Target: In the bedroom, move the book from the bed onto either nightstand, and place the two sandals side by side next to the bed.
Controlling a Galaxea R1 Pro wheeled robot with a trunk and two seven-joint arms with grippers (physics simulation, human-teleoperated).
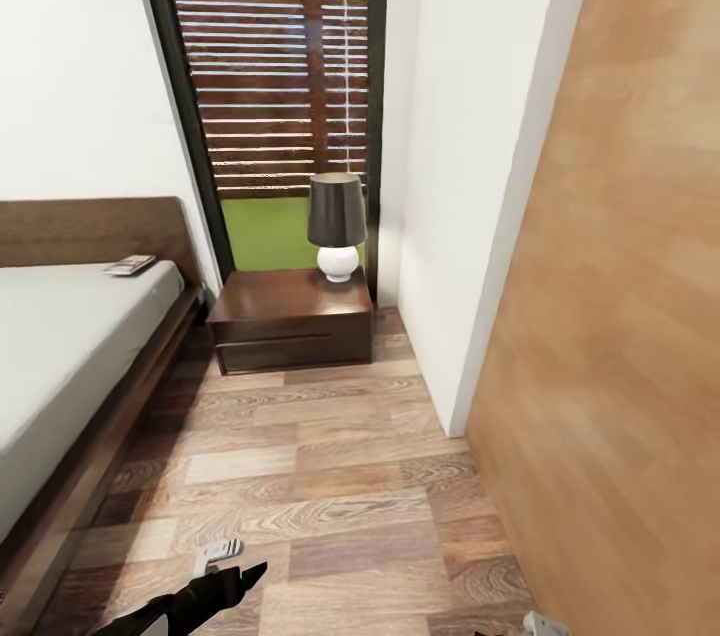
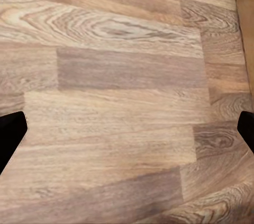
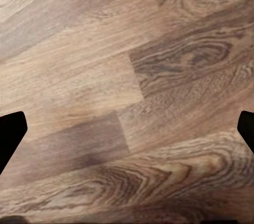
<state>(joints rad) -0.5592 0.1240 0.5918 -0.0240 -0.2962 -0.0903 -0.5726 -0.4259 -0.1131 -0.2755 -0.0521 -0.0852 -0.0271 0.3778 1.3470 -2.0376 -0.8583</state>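
Note:
The book lies flat on the pale mattress of the bed, close to the headboard at the left. A dark wooden nightstand stands beside the bed under the tall window. The two sandals are out of view. My left gripper hangs low over the plank floor, far short of the bed's head. In the left wrist view the gripper is open, its dark fingertips wide apart above bare planks. My right gripper is open too, over bare floor.
A dark-shaded lamp with a white base takes up the right part of the nightstand's top. A white wall corner and a light wooden door panel close in the right side. A strip of wood floor runs between bed and wall.

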